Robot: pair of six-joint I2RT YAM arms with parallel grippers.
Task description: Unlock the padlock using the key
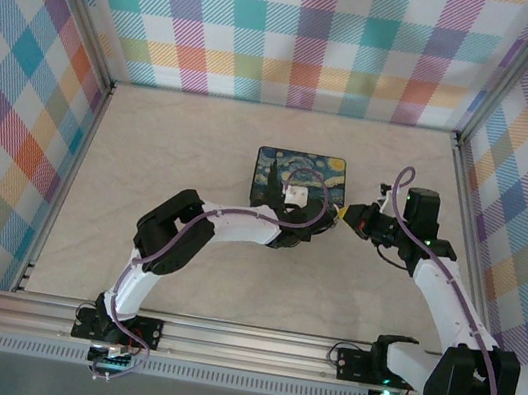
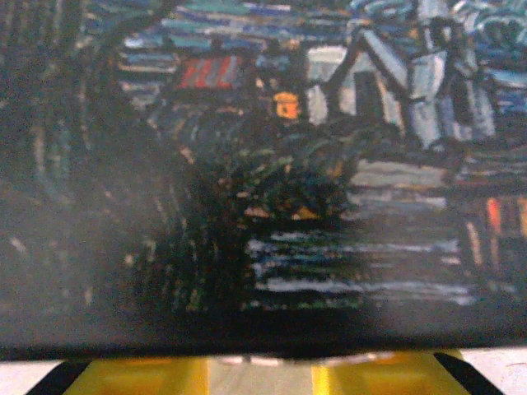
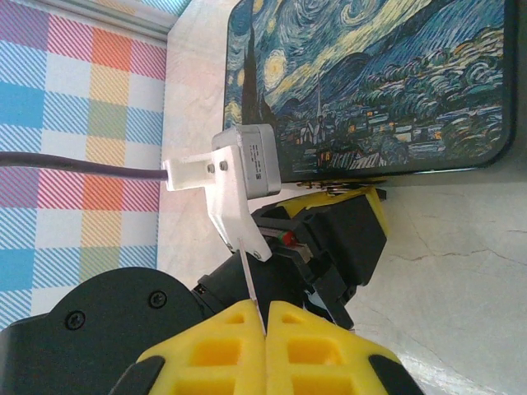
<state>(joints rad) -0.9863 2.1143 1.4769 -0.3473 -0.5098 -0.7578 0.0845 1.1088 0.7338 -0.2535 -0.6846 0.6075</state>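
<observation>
Right hand (image 3: 265,327) with thin grey key (image 3: 252,284)

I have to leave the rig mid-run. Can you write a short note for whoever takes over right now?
Left gripper: jaws apart, pushed up to the near edge of the painted box, gripping nothing I can see.
Right gripper: shut on a thin grey blade, probably the key, aimed toward the left gripper.
Padlock: too small to pick out, likely at the box's edge between the grippers.
Done: key in hand.
Left: steady the padlock, insert the key, turn it, free the shackle.
</observation>
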